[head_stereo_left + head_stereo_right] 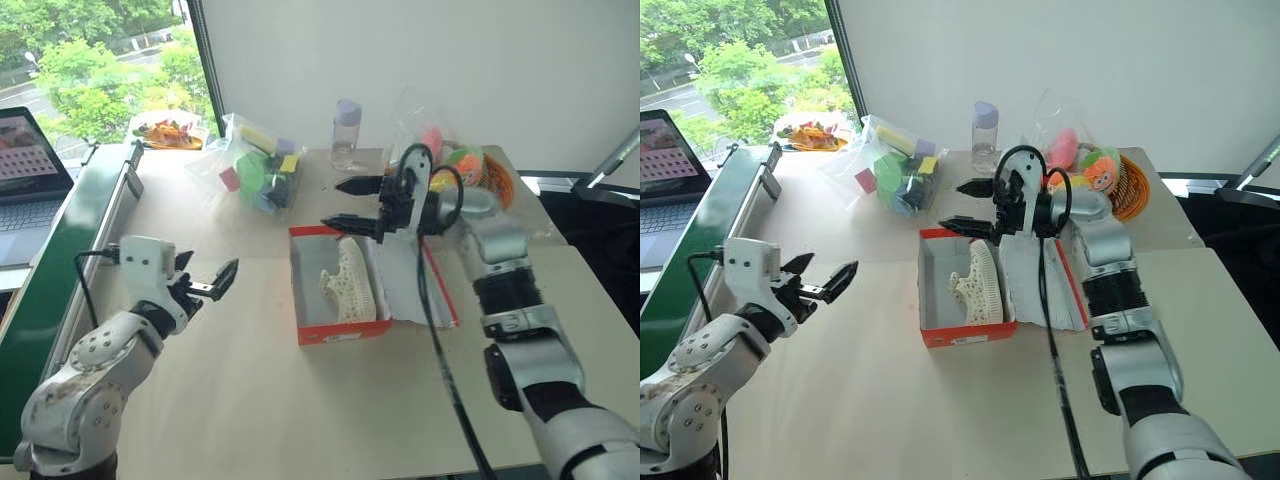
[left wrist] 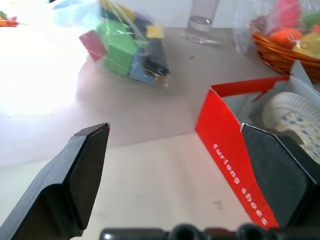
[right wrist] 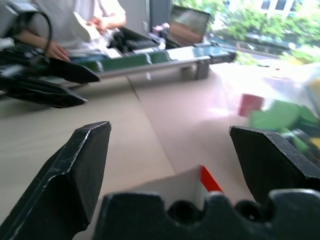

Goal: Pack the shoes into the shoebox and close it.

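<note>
Right now the red-orange shoebox [image 1: 330, 330] sits open in the middle of the worktop [image 1: 250, 400], its lid [image 1: 425, 285] folded out flat on the robot's right side. One cream-white shoe [image 1: 350, 285] stands on edge inside, leaning along the wall nearest the lid; a second shoe is in the hands of a person beyond the green conveyor, so it is not yet packed.

The right end effector [image 1: 350, 205] hovers over the far end of the box, fingers spread wide and grasping nothing. The left end effector [image 1: 205, 283] hangs beside the box on the robot's left, well apart from it, likewise released and empty.

Once both shoes are in, the next step looks like closing. To do it well, the right end effector should get under the free edge of the lid and swing it over, while the left steadies the near wall so the light cardboard does not slide. The upright shoe may catch the lid; nudging it flat first would help.

Counted: one shoebox, two visible shoes, one bag of coloured blocks [image 1: 262, 165], one clear bottle [image 1: 346, 133], one orange basket of toys [image 1: 490, 172], one laptop [image 1: 25, 185].
</note>
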Robot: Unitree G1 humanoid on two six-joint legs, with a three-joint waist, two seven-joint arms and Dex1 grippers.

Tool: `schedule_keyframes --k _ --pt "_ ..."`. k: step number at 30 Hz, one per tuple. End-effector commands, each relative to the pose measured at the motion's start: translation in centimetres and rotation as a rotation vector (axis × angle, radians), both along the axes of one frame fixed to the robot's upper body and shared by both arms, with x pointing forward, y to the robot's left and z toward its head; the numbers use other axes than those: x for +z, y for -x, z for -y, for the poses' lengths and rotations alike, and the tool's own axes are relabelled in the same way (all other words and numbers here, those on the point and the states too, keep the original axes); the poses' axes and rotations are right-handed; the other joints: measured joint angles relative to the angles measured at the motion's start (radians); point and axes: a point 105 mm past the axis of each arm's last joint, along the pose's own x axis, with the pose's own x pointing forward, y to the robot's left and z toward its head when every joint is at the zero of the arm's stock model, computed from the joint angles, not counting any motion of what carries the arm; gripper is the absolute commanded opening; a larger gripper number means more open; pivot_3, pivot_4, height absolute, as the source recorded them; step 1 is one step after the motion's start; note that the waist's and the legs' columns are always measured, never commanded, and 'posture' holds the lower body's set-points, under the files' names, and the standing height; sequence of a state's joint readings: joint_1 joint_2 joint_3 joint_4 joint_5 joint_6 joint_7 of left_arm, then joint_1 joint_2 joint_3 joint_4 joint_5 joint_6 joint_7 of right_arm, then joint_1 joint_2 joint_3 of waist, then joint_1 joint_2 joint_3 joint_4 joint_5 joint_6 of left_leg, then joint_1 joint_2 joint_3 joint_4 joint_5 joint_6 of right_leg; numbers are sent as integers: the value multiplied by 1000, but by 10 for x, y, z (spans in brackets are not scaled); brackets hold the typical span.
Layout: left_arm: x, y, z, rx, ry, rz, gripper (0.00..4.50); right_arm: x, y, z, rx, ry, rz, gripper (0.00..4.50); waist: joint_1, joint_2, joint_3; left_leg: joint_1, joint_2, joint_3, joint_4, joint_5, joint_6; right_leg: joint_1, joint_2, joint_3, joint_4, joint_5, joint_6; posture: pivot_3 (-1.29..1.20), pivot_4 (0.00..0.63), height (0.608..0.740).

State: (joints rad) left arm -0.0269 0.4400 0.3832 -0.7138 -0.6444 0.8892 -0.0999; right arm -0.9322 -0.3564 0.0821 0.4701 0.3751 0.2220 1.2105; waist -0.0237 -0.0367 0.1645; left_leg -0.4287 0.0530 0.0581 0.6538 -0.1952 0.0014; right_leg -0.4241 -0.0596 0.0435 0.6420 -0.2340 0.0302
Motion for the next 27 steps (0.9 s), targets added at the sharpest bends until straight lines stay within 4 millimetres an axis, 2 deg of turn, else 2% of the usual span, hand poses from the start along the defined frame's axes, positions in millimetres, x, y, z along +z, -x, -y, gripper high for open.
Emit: schedule_keyframes --k 1,12,19,27 --pt "14 5 -12 87 -63 91 4500 0 2 -2 35 -9 46 4464 2 0 0 0 0 0 0 0 0 0 0 0 0 0 0 0 150 740" --pt "15 13 -35 274 -131 158 4500 -29 -10 -8 -37 -18 -18 4464 8 0 0 0 0 0 0 0 -1 0 0 0 0 0 0 0 150 740" --pt "9 18 -50 349 -142 154 4500 -30 -12 -20 -32 -26 -22 4464 2 0 0 0 0 0 0 0 -1 0 0 0 1 0 -1 0 150 740" --pt "-1 19 -72 435 -155 130 4500 -26 1 -46 91 -22 -16 4464 2 0 0 1 0 1 0 0 -1 0 0 0 1 0 -1 0 150 740"
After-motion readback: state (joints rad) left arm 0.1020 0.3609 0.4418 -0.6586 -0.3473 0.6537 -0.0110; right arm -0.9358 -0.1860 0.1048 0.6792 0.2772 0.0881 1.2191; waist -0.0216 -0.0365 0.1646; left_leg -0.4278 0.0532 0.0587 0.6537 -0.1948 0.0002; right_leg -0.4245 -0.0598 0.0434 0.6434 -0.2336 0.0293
